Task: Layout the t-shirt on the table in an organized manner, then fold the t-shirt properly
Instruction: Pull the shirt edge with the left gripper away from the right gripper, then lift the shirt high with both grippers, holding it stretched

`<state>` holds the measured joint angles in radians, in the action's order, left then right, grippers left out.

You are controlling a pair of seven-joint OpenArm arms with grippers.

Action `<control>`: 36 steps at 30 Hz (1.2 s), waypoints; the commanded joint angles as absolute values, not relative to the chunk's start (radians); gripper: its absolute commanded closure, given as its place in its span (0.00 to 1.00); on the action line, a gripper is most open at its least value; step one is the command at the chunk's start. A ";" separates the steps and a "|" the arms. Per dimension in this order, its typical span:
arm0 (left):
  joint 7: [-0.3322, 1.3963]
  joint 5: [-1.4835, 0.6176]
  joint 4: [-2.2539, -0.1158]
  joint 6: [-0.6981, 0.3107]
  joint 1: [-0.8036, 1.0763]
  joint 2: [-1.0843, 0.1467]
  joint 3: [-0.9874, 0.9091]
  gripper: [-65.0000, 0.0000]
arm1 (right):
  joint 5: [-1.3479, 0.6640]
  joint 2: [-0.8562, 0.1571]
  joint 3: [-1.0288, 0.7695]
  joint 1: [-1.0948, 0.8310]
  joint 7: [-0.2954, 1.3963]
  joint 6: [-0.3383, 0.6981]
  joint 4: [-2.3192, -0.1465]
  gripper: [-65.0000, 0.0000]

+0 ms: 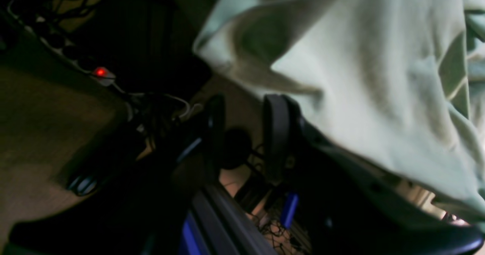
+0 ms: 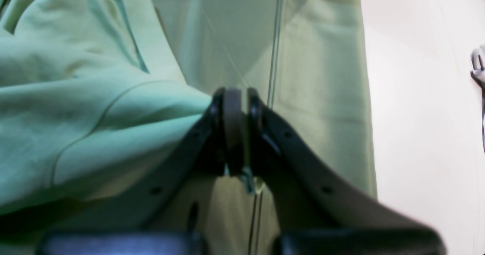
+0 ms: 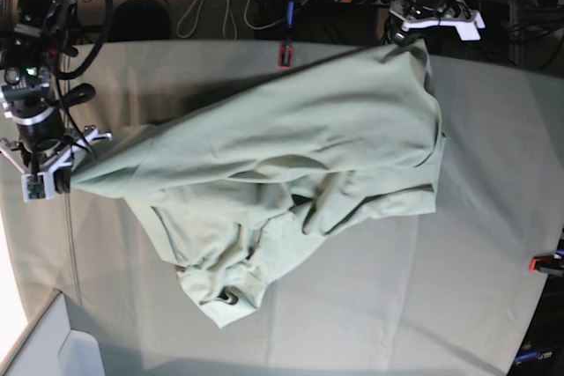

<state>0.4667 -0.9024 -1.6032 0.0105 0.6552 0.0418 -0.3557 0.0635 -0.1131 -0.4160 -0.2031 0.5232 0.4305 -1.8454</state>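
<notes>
Two pincers: right pincer [image 2: 235, 107] pinching t-shirt [image 3: 291, 165], left pincer [image 1: 246, 133] spread beside it.

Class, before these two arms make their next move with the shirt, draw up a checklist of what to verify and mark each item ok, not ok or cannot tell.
1. Right gripper holds the t-shirt: ok; the jaws are closed on an edge of the fabric.
2. Left gripper holds the shirt: cannot tell; its fingers stand apart in the wrist view and cloth shows behind them.
3. Shirt stretched between both grippers: ok in the base view.
4. Shirt laid flat: not ok; the lower part is bunched.
5. Shirt on the table: ok.
</notes>
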 commanded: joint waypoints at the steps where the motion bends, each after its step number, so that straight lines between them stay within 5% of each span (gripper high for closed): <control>1: 0.455 -0.911 -1.618 0.001 0.664 0.039 -0.357 0.74 | 0.058 -0.122 -0.420 -0.193 0.495 0.453 -1.862 1.00; 7: 0.455 -0.917 -1.626 0.001 0.680 0.042 -0.364 0.69 | 0.058 -0.122 -0.420 -0.193 0.495 0.453 -1.862 1.00; 13: 0.455 -0.917 -1.630 0.001 0.680 0.041 -0.358 0.27 | 0.058 -0.122 -0.420 -0.193 0.495 0.453 -1.862 1.00; 15: 0.455 -0.915 -1.630 0.001 0.680 0.039 -0.358 0.20 | 0.058 -0.122 -0.420 -0.193 0.495 0.453 -1.862 1.00; 25: 0.453 -0.908 -1.577 0.001 0.648 0.002 -0.366 0.22 | 0.058 -0.122 -0.420 -0.193 0.495 0.453 -1.862 1.00; 36: 0.446 -0.909 -1.577 0.001 0.627 -0.001 -0.369 0.48 | 0.059 -0.122 -0.420 -0.193 0.496 0.453 -1.862 1.00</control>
<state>0.4553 -0.9001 -1.5639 0.0105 0.6163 0.0029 -0.3664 0.0639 -0.1131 -0.4160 -0.2005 0.5232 0.4305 -1.8454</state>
